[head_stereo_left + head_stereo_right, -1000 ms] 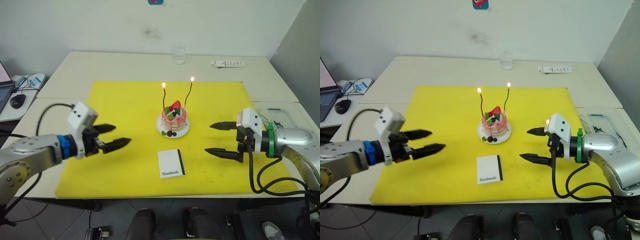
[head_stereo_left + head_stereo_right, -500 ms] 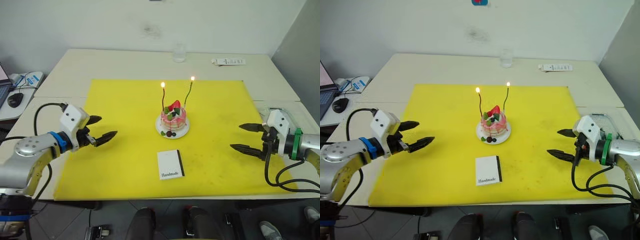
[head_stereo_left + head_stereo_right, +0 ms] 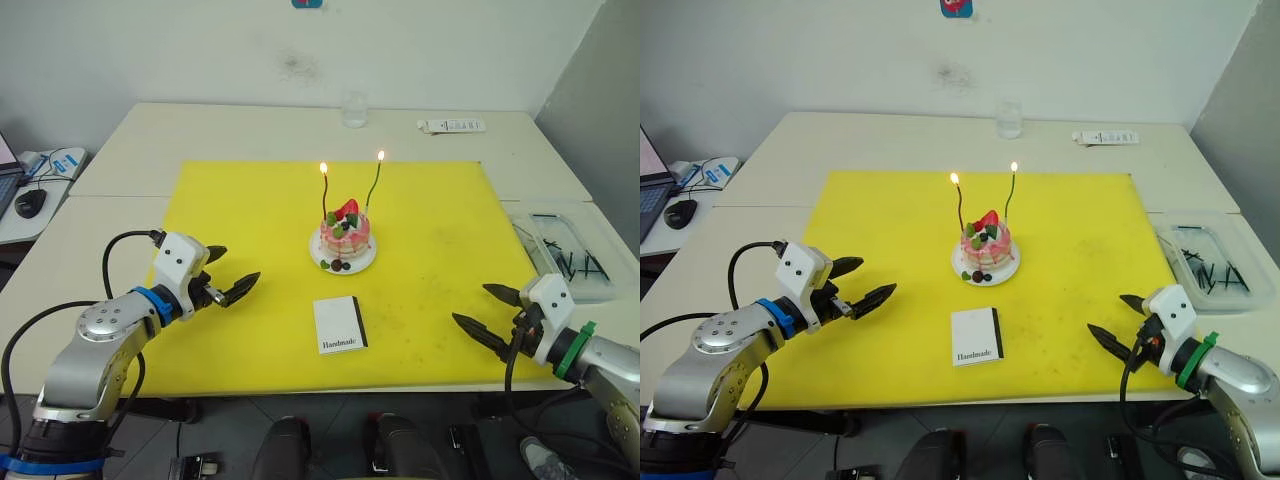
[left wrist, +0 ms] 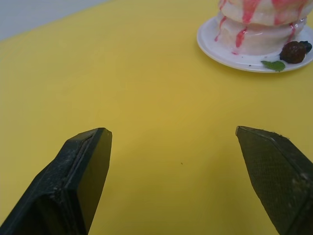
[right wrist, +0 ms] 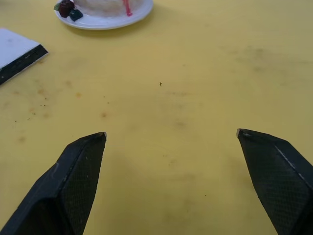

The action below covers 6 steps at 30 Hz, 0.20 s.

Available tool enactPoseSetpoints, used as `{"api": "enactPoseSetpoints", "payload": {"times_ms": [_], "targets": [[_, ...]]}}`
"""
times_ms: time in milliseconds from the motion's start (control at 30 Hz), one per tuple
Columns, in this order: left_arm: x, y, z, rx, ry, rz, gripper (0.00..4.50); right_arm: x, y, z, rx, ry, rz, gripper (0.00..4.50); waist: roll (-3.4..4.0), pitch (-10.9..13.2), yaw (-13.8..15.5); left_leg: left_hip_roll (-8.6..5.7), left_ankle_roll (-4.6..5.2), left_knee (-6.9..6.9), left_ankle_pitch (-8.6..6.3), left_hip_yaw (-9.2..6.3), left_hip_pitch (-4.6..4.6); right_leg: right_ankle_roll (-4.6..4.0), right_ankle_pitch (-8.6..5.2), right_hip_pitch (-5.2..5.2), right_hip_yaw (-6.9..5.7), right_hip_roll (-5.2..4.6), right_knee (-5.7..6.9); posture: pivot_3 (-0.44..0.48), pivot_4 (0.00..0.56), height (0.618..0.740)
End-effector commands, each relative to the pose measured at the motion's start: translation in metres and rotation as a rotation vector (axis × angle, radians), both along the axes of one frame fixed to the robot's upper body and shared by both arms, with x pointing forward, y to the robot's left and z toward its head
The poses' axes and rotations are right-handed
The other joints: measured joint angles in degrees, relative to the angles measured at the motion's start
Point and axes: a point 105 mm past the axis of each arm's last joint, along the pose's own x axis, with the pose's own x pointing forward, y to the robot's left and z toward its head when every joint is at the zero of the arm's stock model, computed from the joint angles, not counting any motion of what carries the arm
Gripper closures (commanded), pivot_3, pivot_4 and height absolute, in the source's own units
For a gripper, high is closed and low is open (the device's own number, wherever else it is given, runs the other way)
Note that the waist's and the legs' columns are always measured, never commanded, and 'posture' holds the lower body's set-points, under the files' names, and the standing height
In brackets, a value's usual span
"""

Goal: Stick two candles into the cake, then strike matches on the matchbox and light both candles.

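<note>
Candles, one red (image 3: 327,192) and one green (image 3: 375,183), stood upright in the cake (image 3: 344,236), each with a small flame at its tip. In the left eye view the cake sat on its white plate (image 3: 343,264) near the middle of a yellow mat (image 3: 250,220) spread over the pale surface (image 3: 150,135). The matchbox (image 3: 340,324) lay flat on the mat just in front of the cake, apart from it. The left pincer (image 3: 233,276) hovered over the mat's left part with its fingers spread and nothing between them. The right pincer (image 3: 486,315) hung at the mat's front right corner, likewise open and empty. A clear tray (image 3: 570,252) holding short dark matches (image 3: 575,265) sat beyond the mat's right edge. A drinking glass (image 3: 354,109) and a white remote (image 3: 453,126) rested at the far side of the surface.

In the right eye view the same layout appeared, with a computer mouse (image 3: 680,212) on a side desk at the left.

In the left wrist view the two black fingertips (image 4: 83,171) stood wide apart over bare yellow mat, with the plate's rim and the cake's dripping pink base ahead.

In the right wrist view the fingertips (image 5: 80,171) were also wide apart above the stained mat, with a corner of the matchbox (image 5: 17,53) and the plate edge beyond.
</note>
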Motion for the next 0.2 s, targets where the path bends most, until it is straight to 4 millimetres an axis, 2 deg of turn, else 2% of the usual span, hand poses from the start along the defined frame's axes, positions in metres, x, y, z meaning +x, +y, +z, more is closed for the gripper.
{"api": "enactPoseSetpoints", "payload": {"times_ms": [33,200], "targets": [[0.0027,-0.0068,0.0125,-0.004,-0.055,0.002,0.02,-0.0009,0.0033,0.0049,-0.015,-0.071,-0.013,0.00,-0.02,0.0,0.0,0.00,0.01,0.00,0.00,0.00,0.00,0.01,0.01,0.00,0.00,0.00,0.01,0.000,0.150,0.740],[0.0042,-0.0044,0.0136,0.001,-0.050,0.011,0.02,0.0025,0.0034,0.0003,-0.009,-0.089,-0.023,0.00,-0.02,0.0,-0.1,0.03,0.01,-0.03,0.00,-0.03,0.00,0.07,0.04,-0.01,-0.03,0.06,0.03,0.000,0.150,0.740]]}}
